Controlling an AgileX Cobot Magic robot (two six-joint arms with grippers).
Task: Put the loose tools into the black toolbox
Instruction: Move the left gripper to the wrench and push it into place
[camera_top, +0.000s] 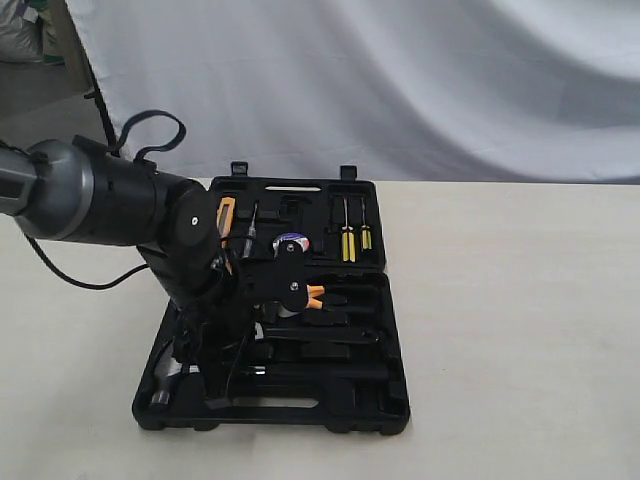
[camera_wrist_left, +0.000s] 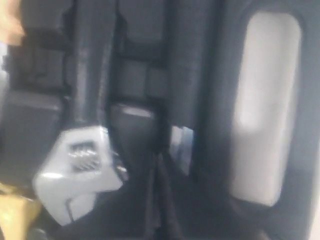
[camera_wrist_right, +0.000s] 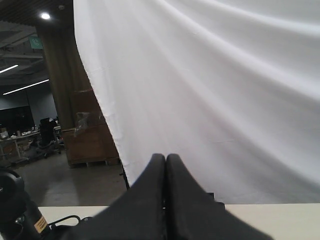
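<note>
Left pincer (camera_wrist_left: 159, 200) nearest lens, blurred, jaws pressed together, nothing seen between them, low over near half of black toolbox (camera_top: 396, 395). Adjustable wrench (camera_wrist_left: 75, 167) lies in recess just beside it. Hammer (camera_top: 163, 387) head shows at near-left corner of case; seated or not, cannot tell. Tape roll (camera_top: 290, 241) sits in far half. Right pincer (camera_wrist_right: 165, 200) closed, empty, raised toward white curtain. Judgement: all three tools inside, none seen loose on counter (camera_top: 520, 330). Left to do: confirm hammer seating, lift left arm away.
</note>
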